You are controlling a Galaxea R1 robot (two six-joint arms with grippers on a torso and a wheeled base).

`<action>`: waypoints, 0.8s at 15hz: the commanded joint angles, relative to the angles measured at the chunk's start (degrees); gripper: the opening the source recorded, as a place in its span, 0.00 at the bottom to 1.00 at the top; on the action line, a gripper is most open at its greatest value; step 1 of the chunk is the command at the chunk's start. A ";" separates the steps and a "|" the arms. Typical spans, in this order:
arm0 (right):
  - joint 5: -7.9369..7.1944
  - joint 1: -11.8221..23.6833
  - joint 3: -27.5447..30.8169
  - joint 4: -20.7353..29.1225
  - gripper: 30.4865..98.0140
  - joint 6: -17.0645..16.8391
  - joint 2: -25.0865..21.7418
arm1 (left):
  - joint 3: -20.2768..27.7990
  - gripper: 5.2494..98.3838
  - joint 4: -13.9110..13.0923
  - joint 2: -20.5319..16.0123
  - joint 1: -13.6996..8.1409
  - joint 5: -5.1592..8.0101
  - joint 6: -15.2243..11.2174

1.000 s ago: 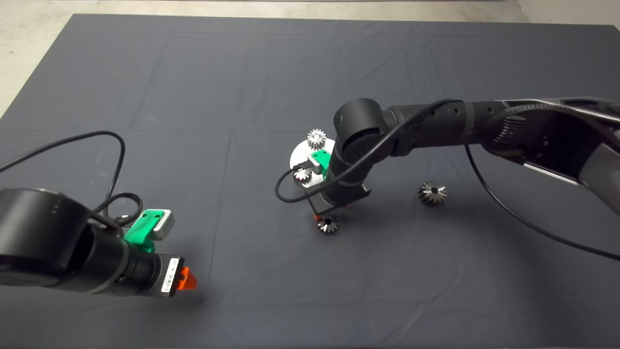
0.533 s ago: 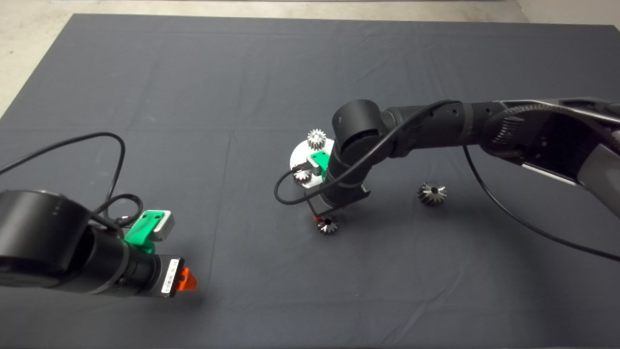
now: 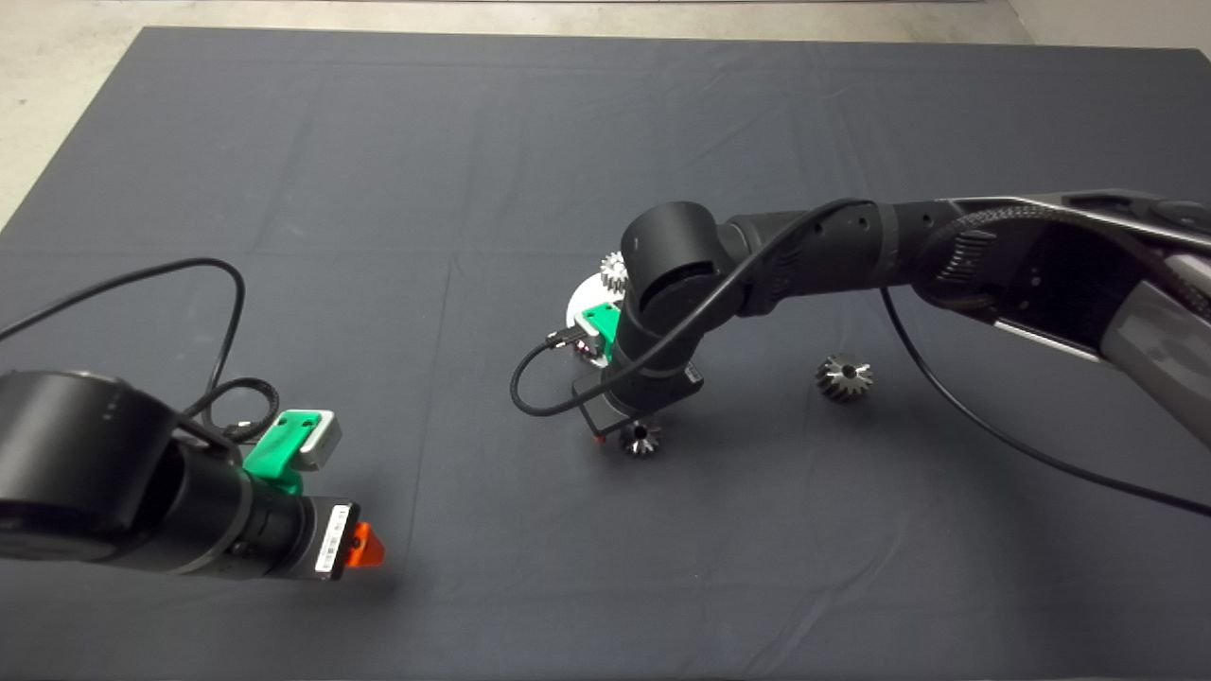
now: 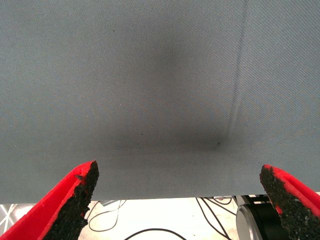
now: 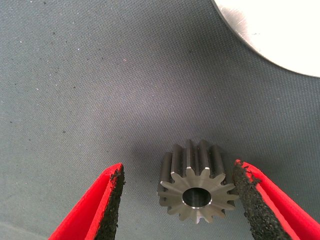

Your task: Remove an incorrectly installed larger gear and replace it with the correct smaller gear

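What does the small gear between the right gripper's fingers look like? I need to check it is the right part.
The smaller gear is shiny steel, short and cylindrical, with straight pointed teeth and a round centre hole. It lies on the dark mat near the white disc's edge, between the open right gripper's fingers, close beside one pad, apart from the other.

The left hand [image 4: 177, 200] hangs over bare dark mat [image 4: 160, 75], its two red fingers [image 4: 75, 200] spread wide apart with nothing between them. Past the mat's edge, pale floor [image 4: 165, 215] with black cables [image 4: 150, 232] shows.
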 commanded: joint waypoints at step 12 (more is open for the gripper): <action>-5.85 0.08 3.68 3.14 0.39 2.42 -3.23 | 0.42 0.84 0.65 -0.21 0.13 2.17 -0.35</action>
